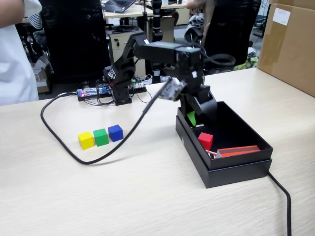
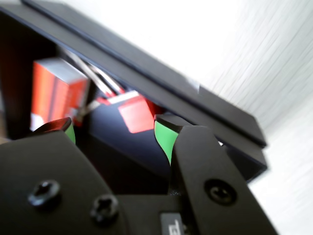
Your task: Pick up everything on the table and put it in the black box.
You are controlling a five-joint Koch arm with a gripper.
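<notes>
We are seeing the red cube (image 1: pixel 205 140) lying in the box (image 1: pixel 236 172) beside an orange strip (image 1: pixel 238 150). Our claw (image 2: pixel 115 133) is hanging just above, jaws parted, apparently empty. Yellow cube (image 1: pixel 85 140), green cube (image 1: pixel 101 136) and blue cube (image 1: pixel 115 132) are sitting on the table (image 1: pixel 147 196).

In the fixed view the box (image 1: pixel 231 172) sits on the table (image 1: pixel 147 196), and well to its left three cubes (image 1: pixel 101 136) lie side by side in a row, touching or nearly so. Inside the box, one cube (image 1: pixel 205 140) rests toward the near end, with a strip (image 1: pixel 238 150) just to its right. The gripper (image 1: pixel 194 120) hangs over the box's far end, and a carton (image 1: pixel 290 44) stands behind the box to the right.
</notes>
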